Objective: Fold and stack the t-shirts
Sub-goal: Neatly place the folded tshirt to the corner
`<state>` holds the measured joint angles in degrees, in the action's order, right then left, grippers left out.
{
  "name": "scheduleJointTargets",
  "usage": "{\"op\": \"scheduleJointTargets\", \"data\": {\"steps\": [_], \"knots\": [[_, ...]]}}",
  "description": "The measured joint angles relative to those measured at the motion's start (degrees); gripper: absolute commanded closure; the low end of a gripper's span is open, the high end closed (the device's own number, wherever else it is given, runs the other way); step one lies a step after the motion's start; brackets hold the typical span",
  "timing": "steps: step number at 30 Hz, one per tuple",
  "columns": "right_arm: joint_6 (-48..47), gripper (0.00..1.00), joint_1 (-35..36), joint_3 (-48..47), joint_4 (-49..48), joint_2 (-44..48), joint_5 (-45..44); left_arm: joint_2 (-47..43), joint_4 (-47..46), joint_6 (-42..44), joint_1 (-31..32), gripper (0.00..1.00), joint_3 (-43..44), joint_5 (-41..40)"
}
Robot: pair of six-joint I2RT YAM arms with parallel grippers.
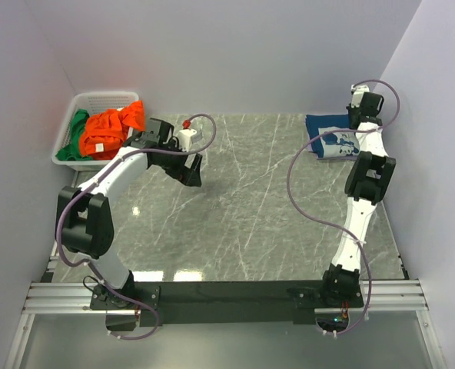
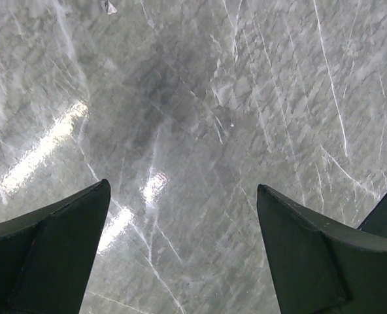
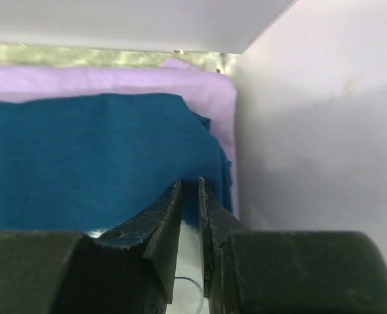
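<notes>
Left wrist: left gripper (image 2: 182,186) spread wide, holding nothing, above table (image 2: 193,98). Right wrist: right gripper (image 3: 190,186) nearly closed over navy tee (image 3: 82,157); cannot tell whether pinching cloth. Top: navy tee folded at 2 o'clock; orange tee (image 1: 108,131) and green tee (image 1: 78,131) in basket (image 1: 97,96) at 10 o'clock. Probably settling the fold; next calls for fetching the orange tee.

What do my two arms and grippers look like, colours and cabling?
The left arm and right arm have white link shells with black joint housings, and a purplish-grey cable loops along each. The left gripper and right gripper have dark, wedge-shaped fingers tapering to tips. A small red part sits near the left wrist.
</notes>
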<state>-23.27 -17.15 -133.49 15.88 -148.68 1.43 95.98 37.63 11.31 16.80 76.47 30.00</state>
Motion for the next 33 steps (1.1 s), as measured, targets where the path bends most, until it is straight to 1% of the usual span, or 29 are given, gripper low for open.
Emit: {"op": "scheduleJointTargets", "data": {"steps": [5, 12, 15, 16, 18, 19, 21, 22, 24, 26, 29, 33], "knots": [[-6.3, 0.76, 0.3, -0.1, -0.8, -0.5, -3.1, 1.3, 0.3, 0.0, -0.2, 0.01, 0.9, 0.2], [-12.7, 0.75, 0.4, -0.4, -2.5, -1.9, -6.3, 2.5, 1.3, 0.0, -0.5, 0.01, 3.0, 0.3], [-14.1, 0.6, 0.5, -0.2, -3.5, -1.9, -7.5, 2.5, 1.0, -0.1, -0.9, 0.0, 3.2, -0.1], [-14.4, 0.5, 0.7, -0.2, -4.0, -1.9, -8.2, 2.4, 1.0, -0.4, -1.1, 0.01, 3.2, -0.6], [-14.9, 0.4, 0.8, 0.0, -5.8, -1.9, -10.1, 1.8, 0.6, -1.5, -1.7, 0.01, 3.2, -2.2], [-15.1, 0.33, 0.8, 0.0, -6.4, -1.9, -10.7, 1.2, 0.4, -2.0, -2.0, 0.01, 3.2, -3.1], [-14.6, 0.27, 1.0, 0.9, -7.2, -1.1, -12.2, -1.2, -0.9, -3.5, -3.3, 0.01, 2.8, -5.0], [-14.1, 0.23, 1.2, 2.0, -7.2, -0.1, -12.7, -3.0, -1.5, -4.5, -4.1, 0.01, 2.5, -6.6], [-12.6, 0.21, 1.7, 5.0, -6.7, 2.7, -12.8, -6.8, -2.6, -6.4, -5.6, 0.01, 2.4, -9.9], [-10.5, 0.2, 2.7, 9.5, -4.6, 8.0, -12.2, -9.9, -3.1, -7.7, -6.9, 0.01, 2.9, -11.8], [-7.5, 0.2, 4.8, 15.2, -1.4, 17.9, -10.5, -12.4, -3.3, -9.0, -8.0, 0.01, 4.5, -13.6], [-2.9, 0.19, 10.0, 21.1, 3.0, 33.6, -6.6, -13.1, -2.7, -10.5, -8.0, 0.01, 5.7, -15.2]]}}
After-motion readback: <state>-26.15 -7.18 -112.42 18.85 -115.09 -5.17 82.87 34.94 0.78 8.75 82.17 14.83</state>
